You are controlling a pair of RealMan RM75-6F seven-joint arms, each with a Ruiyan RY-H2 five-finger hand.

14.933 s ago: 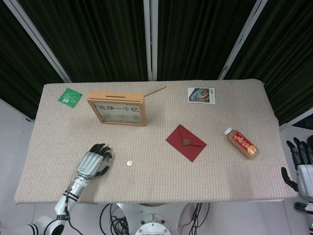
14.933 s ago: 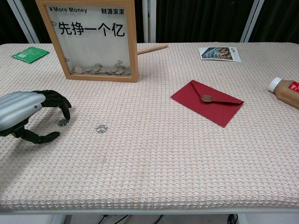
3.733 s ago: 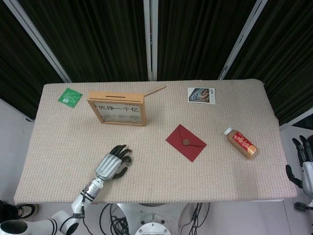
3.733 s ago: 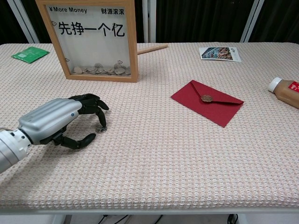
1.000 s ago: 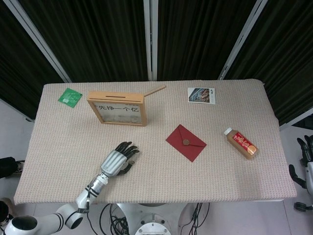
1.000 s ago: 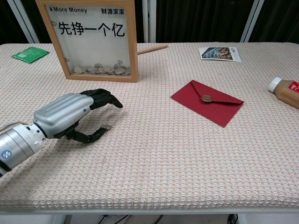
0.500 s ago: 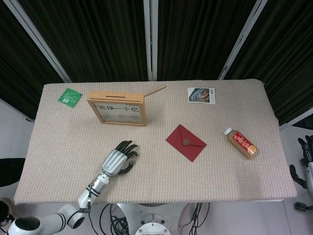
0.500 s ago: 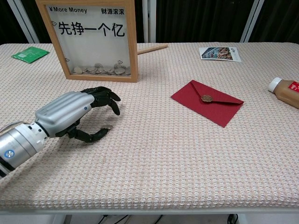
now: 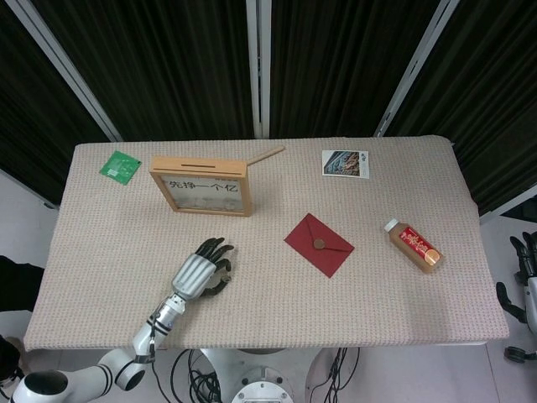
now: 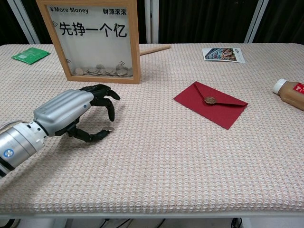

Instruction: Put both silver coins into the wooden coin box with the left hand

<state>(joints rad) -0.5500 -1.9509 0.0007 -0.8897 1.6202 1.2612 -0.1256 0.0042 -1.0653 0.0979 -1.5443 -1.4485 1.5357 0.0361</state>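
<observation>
Resting low over the cloth-covered table [image 10: 199,161], the left hand [image 10: 76,111] sits in front of the wooden coin box [image 10: 92,40], palm down, with its dark fingers [image 10: 108,102] curled forward and apart from the thumb beneath. A small silver coin [image 10: 109,128] shows at the thumb's tip, just under the curled fingers; whether it is pinched or only touched cannot be told from either view. The box stands upright near the back left of the table, its clear front showing a layer of coins along the bottom. In the head view the same hand [image 9: 200,270] lies just in front of the box [image 9: 201,185]. The right hand [image 9: 524,277] hangs off the table's right edge, mostly cut off by the frame, so how its fingers lie cannot be told. A red envelope [image 10: 210,103] lies flat toward the middle right, a bottle [image 9: 412,244] on its side beyond it, a green packet [image 9: 119,164] at the back left corner and a printed card [image 9: 345,163] at the back right.
</observation>
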